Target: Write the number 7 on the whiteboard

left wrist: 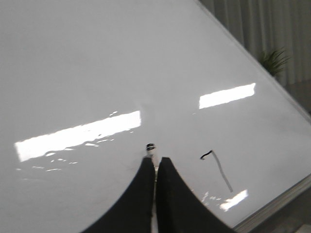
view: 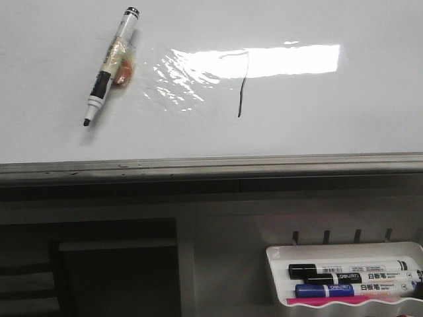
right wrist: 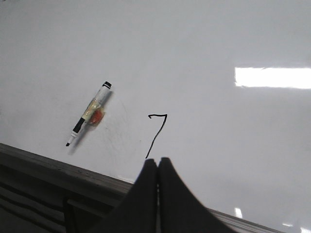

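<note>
Item: large glossy white whiteboard (view: 59,142) with grey metal edge strip, lying flat; wrinkled shiny patch near centre.

Item: number 7 (view: 242,86), thin black marker stroke, short top bar and long slightly curved stem, just right of the wrinkled patch; partly washed out by glare in the front view, plain in both wrist views. Appears complete.

Item: uncapped black-and-white marker (view: 110,64) with tape and an orange lump at mid-barrel, lying loose on the board well left of the numeral, touching neither arm.

Item: small white marker tray (view: 344,249) below the board edge, holding spare pens.

Left gripper (left wrist: 155,162): fingers clenched, nothing held; the marker's end shows just beyond the tips. Right gripper (right wrist: 158,162): fingers clenched, nothing held.

Handling note: judged near finished. Withdraw both arms high, avoiding the stroke, which may smear.
</note>
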